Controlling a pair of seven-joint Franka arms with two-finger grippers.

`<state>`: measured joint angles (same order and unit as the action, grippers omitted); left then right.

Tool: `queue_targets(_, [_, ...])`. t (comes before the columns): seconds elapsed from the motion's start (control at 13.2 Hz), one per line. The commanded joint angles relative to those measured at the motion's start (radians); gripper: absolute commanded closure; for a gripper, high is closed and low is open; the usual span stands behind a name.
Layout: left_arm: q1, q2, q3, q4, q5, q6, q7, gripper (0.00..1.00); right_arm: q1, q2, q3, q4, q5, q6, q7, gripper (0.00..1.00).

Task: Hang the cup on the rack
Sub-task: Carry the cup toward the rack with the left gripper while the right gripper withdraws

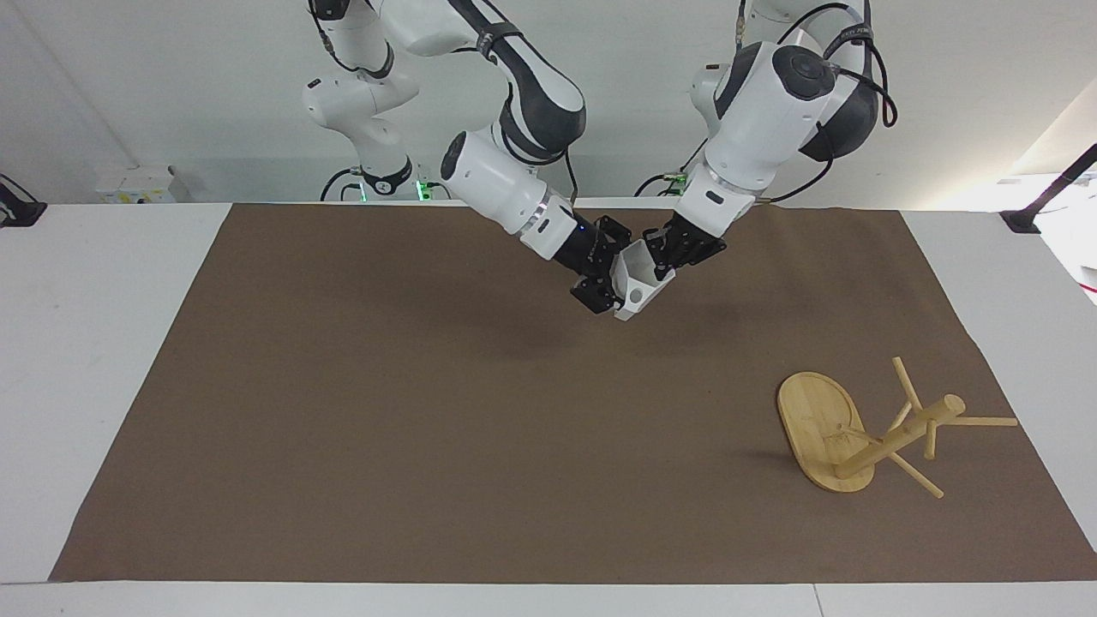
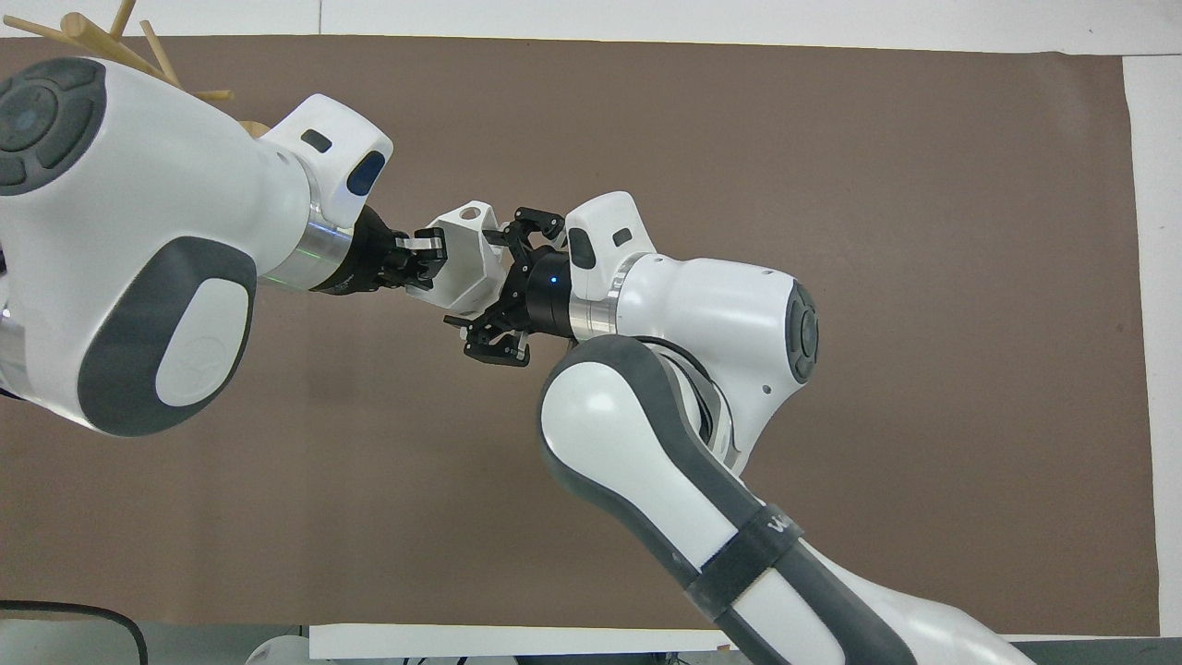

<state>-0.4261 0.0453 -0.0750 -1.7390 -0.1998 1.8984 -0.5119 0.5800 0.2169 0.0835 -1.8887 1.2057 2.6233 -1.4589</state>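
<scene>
I read the left gripper [image 1: 664, 260] as closed on the rim of the small white faceted cup with a hexagonal mouth and blocky pierced handle [image 1: 638, 278], one finger inside the mouth and one outside the wall; the overhead view shows its fingers [image 2: 427, 254] pinched onto the rim. The right gripper [image 1: 607, 283] sits at the cup's base end with its jaws spread wide around the body, and I cannot tell whether they bear on the faceted sides or have let go. The cup is airborne between the two grippers, tilted with its mouth toward the left gripper, over the brown mat [image 1: 428, 411] at the robots' edge of it. I judge the step in hand to be a handover from the right arm to the left arm. The light bamboo mug rack with an oval base, round post and thin pegs [image 1: 857, 433] is upright: it stands on the mat, base flat and post rising, well apart from the cup and nearer the left arm's end of the table. The next move calls for the right gripper to clear straight off the cup without dragging it, then for the left arm to carry the cup toward the rack. I judge that a reachable peg must be chosen before the handle hole can be threaded.
</scene>
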Motion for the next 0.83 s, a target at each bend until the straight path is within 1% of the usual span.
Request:
queue_targets(0.0, [0.052, 0.031, 0.012, 0.041, 0.033, 0.098, 0.007, 1.00, -0.124, -0.089, 0.001, -0.091, 0.011, -0.141, -0.050, 0.01])
queue_targets(0.08, [0.090, 0.030, 0.011, 0.026, 0.030, 0.140, 0.003, 1.00, -0.208, -0.114, 0.001, -0.119, 0.008, -0.245, -0.055, 0.01])
queue_targets(0.15, [0.122, 0.021, 0.009, -0.012, 0.025, 0.160, 0.001, 1.00, -0.304, -0.125, -0.002, -0.130, -0.003, -0.369, -0.057, 0.01])
queue_targets(0.23, [0.157, 0.012, 0.008, -0.061, -0.008, 0.232, 0.001, 1.00, -0.406, -0.134, -0.002, -0.132, -0.046, -0.484, -0.055, 0.01])
queue_targets(0.3, [0.194, -0.004, 0.009, -0.115, -0.063, 0.342, 0.003, 1.00, -0.487, -0.134, -0.002, -0.119, -0.119, -0.565, -0.055, 0.01])
queue_targets(0.38, [0.216, -0.011, 0.009, -0.161, -0.107, 0.451, 0.001, 1.00, -0.571, -0.129, -0.002, -0.098, -0.199, -0.624, -0.051, 0.01])
queue_targets(0.45, [0.248, -0.005, 0.009, -0.171, -0.150, 0.493, 0.003, 1.00, -0.648, -0.125, -0.002, -0.072, -0.274, -0.673, -0.049, 0.01])
queue_targets(0.53, [0.265, 0.005, 0.009, -0.171, -0.183, 0.502, 0.004, 1.00, -0.707, -0.129, -0.005, -0.049, -0.372, -0.725, -0.040, 0.01])
queue_targets(0.68, [0.305, 0.059, 0.008, -0.162, -0.237, 0.542, 0.004, 1.00, -0.773, -0.131, -0.005, 0.035, -0.637, -0.776, 0.062, 0.01])
queue_targets(0.76, [0.320, 0.068, 0.009, -0.160, -0.286, 0.562, 0.004, 1.00, -0.778, -0.134, -0.005, 0.090, -0.746, -0.807, 0.121, 0.01])
